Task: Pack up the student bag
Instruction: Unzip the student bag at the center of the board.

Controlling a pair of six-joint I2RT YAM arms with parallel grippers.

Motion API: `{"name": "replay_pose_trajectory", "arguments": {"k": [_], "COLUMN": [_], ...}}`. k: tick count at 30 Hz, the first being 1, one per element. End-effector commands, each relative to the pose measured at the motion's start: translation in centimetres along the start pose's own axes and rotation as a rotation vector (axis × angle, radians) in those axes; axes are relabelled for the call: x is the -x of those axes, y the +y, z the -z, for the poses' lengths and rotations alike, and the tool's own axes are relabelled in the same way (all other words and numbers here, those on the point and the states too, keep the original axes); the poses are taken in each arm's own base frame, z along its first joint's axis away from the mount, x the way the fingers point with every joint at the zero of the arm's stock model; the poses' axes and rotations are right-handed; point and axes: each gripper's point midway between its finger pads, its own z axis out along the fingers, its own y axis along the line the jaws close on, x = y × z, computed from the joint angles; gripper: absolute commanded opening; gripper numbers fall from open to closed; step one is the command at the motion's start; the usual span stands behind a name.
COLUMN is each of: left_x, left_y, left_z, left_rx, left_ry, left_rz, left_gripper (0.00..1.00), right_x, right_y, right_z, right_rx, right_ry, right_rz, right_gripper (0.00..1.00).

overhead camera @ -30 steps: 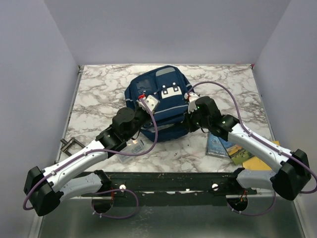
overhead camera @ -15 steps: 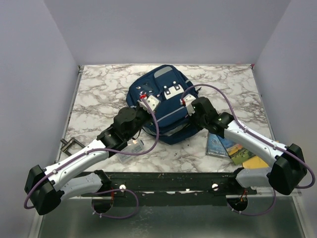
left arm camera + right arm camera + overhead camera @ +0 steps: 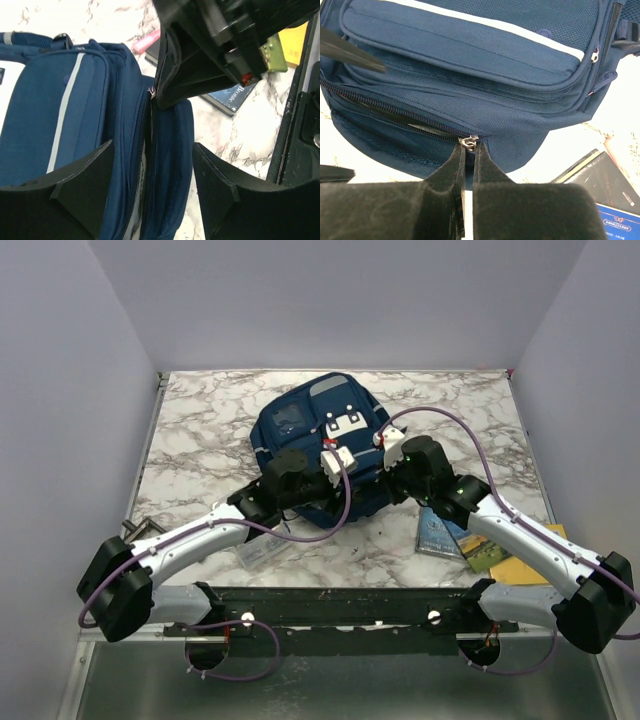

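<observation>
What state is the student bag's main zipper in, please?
Partly open: on the student bag, a gap shows along the zipper left of its slider, which the right tool pinches.

The student bag [image 3: 275, 435], a navy backpack with grey stripes and white buckle patches, lay flat on the marble tabletop [image 3: 200, 440], front pockets upward, its main zip [image 3: 395, 116] partly open.

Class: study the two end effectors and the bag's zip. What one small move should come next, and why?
Probably close the left end effector on the bag beside the zip. It stands open astride the zip line, while the right end effector is shut on the zip pull and the zip is only partly open. Bracing the fabric should let the pull slide further.
</observation>
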Motion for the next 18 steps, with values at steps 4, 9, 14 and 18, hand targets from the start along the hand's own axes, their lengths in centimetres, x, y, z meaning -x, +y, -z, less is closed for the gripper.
{"name": "replay_pose_trajectory", "arguments": {"k": [4,9,14,18], "left_x": [-1.7,-3.0,-2.6,-2.3], "left_y": [1.4,2.6,4.3,5.4], "left_z": [-2.9,-3.7,-2.6,-1.6], "left_rx": [0.029,0.062,0.157,0.222], "left_ry": [0.093,0.160,0.162,0.157], "left_rz": [0.025,0.014,-0.060,-0.104], "left_gripper": [0.66,0.42,0.00,0.00], "right_x": [3.6,3.5,2.6,2.2], "right_y": [1.3,2.5,2.1,2.1], "right_z": [0.6,0.9,1.3,2.0], "right_rx": [0.079,0.162,0.176,0.221], "right_ry": [-0.133,-0.115,-0.047,0.000], "right_rz": [0.019,0.098,0.243,0.378], "right_gripper": [0.01,0.00,0.01,0.00]}}
